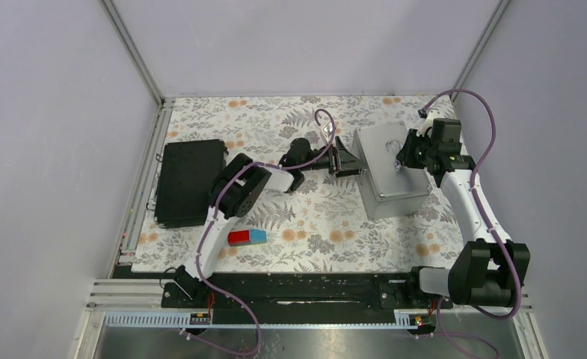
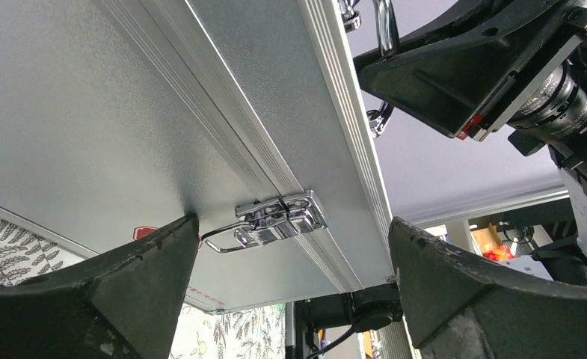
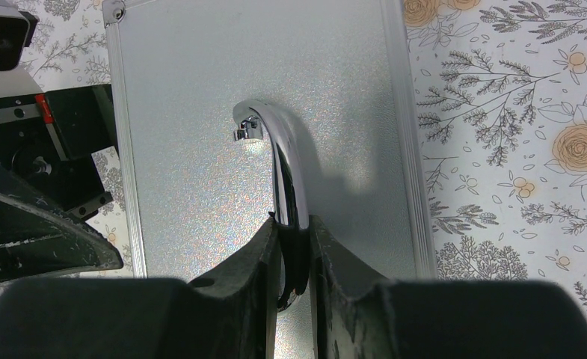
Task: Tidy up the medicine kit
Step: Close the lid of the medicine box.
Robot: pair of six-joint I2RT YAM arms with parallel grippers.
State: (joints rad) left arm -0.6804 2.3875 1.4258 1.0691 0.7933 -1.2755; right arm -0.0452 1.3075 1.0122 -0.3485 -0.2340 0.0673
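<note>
The medicine kit (image 1: pixel 391 172) is a grey metal box with its lid down, standing right of the table's middle. My right gripper (image 1: pixel 408 155) sits above the lid and is shut on the chrome loop handle (image 3: pixel 286 157), its fingers (image 3: pixel 294 224) pinching the handle's near end. My left gripper (image 1: pixel 348 159) is open at the kit's left side. In the left wrist view its fingers (image 2: pixel 292 224) stand wide apart on either side of a chrome latch (image 2: pixel 275 221) without touching it. A small red mark (image 2: pixel 144 232) peeks out beside the left finger.
A shut black case (image 1: pixel 188 182) lies at the left of the floral mat. A small red and blue block (image 1: pixel 247 237) rests near the front, beside the left arm. A metal rail (image 1: pixel 137 194) edges the table on the left, with walls behind and to the sides.
</note>
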